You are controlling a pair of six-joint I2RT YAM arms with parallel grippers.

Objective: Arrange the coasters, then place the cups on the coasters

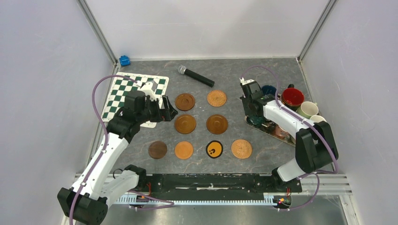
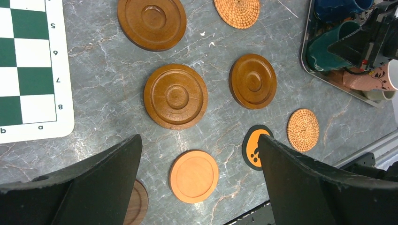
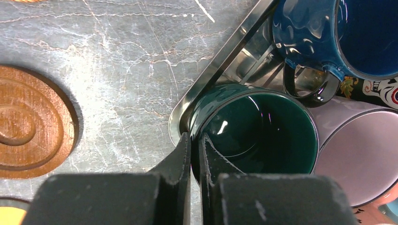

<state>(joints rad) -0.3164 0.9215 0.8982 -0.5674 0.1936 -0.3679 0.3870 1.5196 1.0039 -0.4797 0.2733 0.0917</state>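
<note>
Nearest on the desk [image 1: 277,157] lies a row of four coasters: a dark brown coaster [image 1: 157,149], an orange coaster [image 1: 184,150], a yellow coaster [image 1: 214,149] with a black mark, and a woven coaster [image 1: 241,148]. Behind them sit two grooved wooden coasters [image 1: 185,123], and farther back one more and a woven one. The left tool [image 1: 167,111] hangs wide open, holding nothing, beside the chequered mat [image 1: 117,93]. The right tool [image 3: 195,140] is pinched on the rim of the dark green cup [image 3: 263,131], which stands in the metal tray [image 3: 220,61] just beside a dark blue cup [image 3: 319,28].
</note>
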